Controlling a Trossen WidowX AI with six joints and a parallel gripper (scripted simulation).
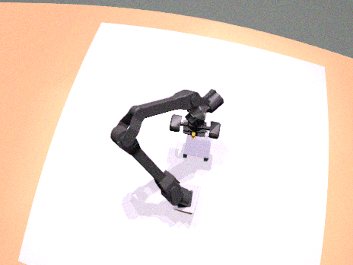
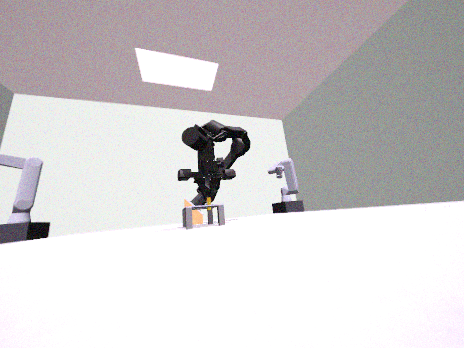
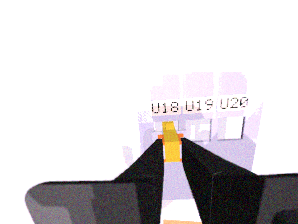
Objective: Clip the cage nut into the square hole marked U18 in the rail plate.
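From here I can see the black arm's pincer (image 1: 193, 135) (image 2: 209, 196) (image 3: 173, 142) pinching the yellow cage nut (image 1: 193, 135) (image 2: 209, 203) (image 3: 172, 149) right at the U18 hole of the pale rail plate (image 1: 198, 146) (image 2: 198, 206) (image 3: 220, 160), which stands on short legs on the white worktop (image 1: 266, 171) (image 2: 250, 285) (image 3: 60, 75), though how deep its wings sit I can't tell.
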